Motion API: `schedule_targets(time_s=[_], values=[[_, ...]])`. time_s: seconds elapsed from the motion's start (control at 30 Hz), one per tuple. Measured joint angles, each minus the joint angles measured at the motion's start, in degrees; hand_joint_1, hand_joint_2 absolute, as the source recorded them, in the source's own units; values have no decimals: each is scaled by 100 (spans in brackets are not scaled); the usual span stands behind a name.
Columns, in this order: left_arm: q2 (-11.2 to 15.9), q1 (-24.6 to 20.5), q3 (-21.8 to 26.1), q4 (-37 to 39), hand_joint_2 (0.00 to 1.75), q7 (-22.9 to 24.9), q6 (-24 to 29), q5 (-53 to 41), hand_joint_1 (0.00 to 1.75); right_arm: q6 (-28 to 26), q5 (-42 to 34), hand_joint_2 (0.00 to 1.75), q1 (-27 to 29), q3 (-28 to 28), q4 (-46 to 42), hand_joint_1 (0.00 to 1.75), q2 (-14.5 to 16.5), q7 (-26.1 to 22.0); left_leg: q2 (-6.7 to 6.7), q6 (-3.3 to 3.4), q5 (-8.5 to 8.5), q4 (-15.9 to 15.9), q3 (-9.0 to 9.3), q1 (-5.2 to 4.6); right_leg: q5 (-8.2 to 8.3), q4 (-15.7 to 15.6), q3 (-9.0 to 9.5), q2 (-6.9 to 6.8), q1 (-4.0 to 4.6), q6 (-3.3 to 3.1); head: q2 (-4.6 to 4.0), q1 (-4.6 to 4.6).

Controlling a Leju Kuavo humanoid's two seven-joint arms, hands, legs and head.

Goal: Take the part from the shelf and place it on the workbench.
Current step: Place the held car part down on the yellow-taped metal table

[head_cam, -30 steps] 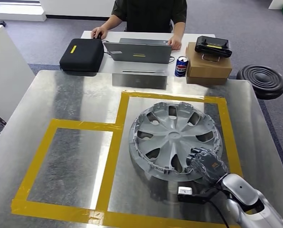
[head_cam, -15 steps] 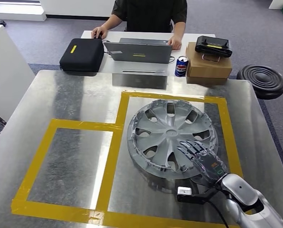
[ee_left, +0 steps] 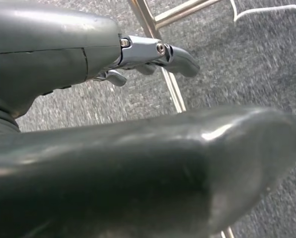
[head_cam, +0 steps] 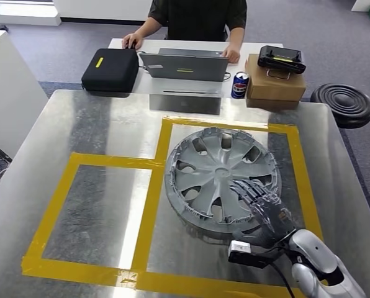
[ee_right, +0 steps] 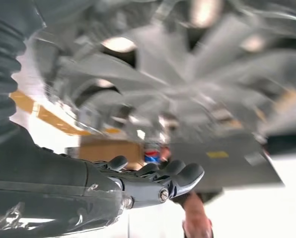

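The part is a silver hubcap (head_cam: 220,177) lying flat on the steel workbench (head_cam: 80,124), inside the right-hand square of yellow tape (head_cam: 153,186). My right hand (head_cam: 262,208) lies over its near right rim, fingers stretched out flat and gripping nothing. The right wrist view shows those fingers (ee_right: 154,178) spread straight beside the blurred hubcap (ee_right: 176,64). My left hand (ee_left: 83,54) hangs over grey carpet with its fingers extended and nothing in it.
Beyond the workbench a person (head_cam: 197,15) sits at a laptop (head_cam: 185,64). On that desk are a black case (head_cam: 110,69), a drinks can (head_cam: 239,85) and a cardboard box (head_cam: 274,84). A black round stool (head_cam: 342,104) stands far right, a white cabinet (head_cam: 5,87) left.
My right hand's fingers went from curled on the hubcap's rim to stretched out flat, letting it go. The hubcap shifted slightly left. The view itself moved a little.
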Motion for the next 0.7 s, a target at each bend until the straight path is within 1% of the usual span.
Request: schedule_targets(time_s=[0.03,0.07,0.1,0.13,0.2,0.23,0.27,0.3,0.37,0.4,0.43,0.47,0.5,0.53,0.57,0.6,0.63,0.7], values=[[2,5,21,0,0,-23,9,38,0,-37,-142,0,52,3,-198,0,50,-50,-13,-43,-28,61,-39,4,89,-338,212,11,4,4,0,3],[4,12,47,-1,0,-49,20,75,0,-88,-246,0,112,8,-409,0,105,-96,-35,-88,-54,130,-85,4,135,-581,354,26,6,-25,0,5],[10,18,75,-1,0,-71,33,109,0,-143,-313,0,184,14,-614,0,153,-138,-57,-130,-66,180,-127,0,123,-677,406,34,15,-72,0,-5],[17,31,105,0,0,-91,46,145,0,-198,-338,0,265,28,-807,0,200,-171,-83,-168,-59,205,-165,-6,107,-646,389,34,33,-137,0,-17],[16,68,156,1,0,-122,68,193,0,-279,-306,0,407,74,-1157,0,271,-206,-106,-231,-47,233,-210,4,133,-608,319,-17,41,-266,0,-45],[15,88,178,1,0,-135,72,207,0,-304,-272,0,443,106,-1294,0,297,-211,-85,-257,-103,287,-250,7,151,-602,290,-50,42,-319,0,-49],[15,99,198,1,0,-144,74,211,0,-321,-237,0,460,137,-1403,0,316,-211,-52,-275,-235,437,-325,7,175,-607,259,-86,37,-366,0,-60],[15,101,216,1,0,-149,75,212,0,-332,-214,0,473,166,-1489,0,328,-210,-14,-287,-433,693,-437,4,201,-612,223,-129,36,-406,0,-72],[16,94,244,1,0,-151,78,214,0,-346,-192,0,523,215,-1619,0,346,-208,23,-299,-871,1406,-732,-1,257,-612,133,-226,52,-444,0,-91],[17,95,252,1,0,-151,79,215,0,-348,-189,0,549,236,-1662,0,355,-208,26,-298,-991,1674,-823,-2,292,-611,83,-283,61,-452,0,-92],[17,100,257,1,0,-151,79,216,0,-349,-189,0,566,252,-1694,0,362,-208,31,-293,-1011,1776,-826,-3,332,-611,32,-338,69,-452,0,-92],[17,104,261,1,0,-151,79,216,0,-350,-189,0,573,265,-1719,0,367,-208,49,-283,-930,1668,-718,-3,376,-611,-20,-394,73,-447,0,-92],[17,103,266,1,0,-151,79,216,0,-351,-189,0,574,274,-1742,0,369,-208,110,-273,-787,1371,-507,-5,421,-610,-66,-449,74,-434,0,-93],[17,93,272,1,0,-151,79,216,0,-352,-189,0,574,280,-1770,0,369,-208,271,-265,-663,984,-243,-8,464,-605,-100,-501,80,-411,0,-95],[17,72,276,1,0,-152,79,216,0,-358,-189,0,575,285,-1797,0,369,-208,429,-249,-568,642,-35,-16,501,-596,-128,-555,92,-384,0,-97],[16,50,279,1,0,-155,79,216,0,-367,-191,0,575,289,-1820,0,369,-208,541,-219,-511,411,88,-31,545,-601,-140,-612,101,-347,0,-92],[15,34,281,1,0,-158,79,216,0,-380,-195,0,576,295,-1837,0,369,-209,598,-180,-484,305,124,-49,591,-620,-136,-673,107,-307,0,-91],[14,50,288,1,0,-164,81,216,0,-411,-204,0,575,312,-1847,0,369,-210,469,-72,-383,294,46,-80,691,-696,-115,-774,88,-227,0,-80]])
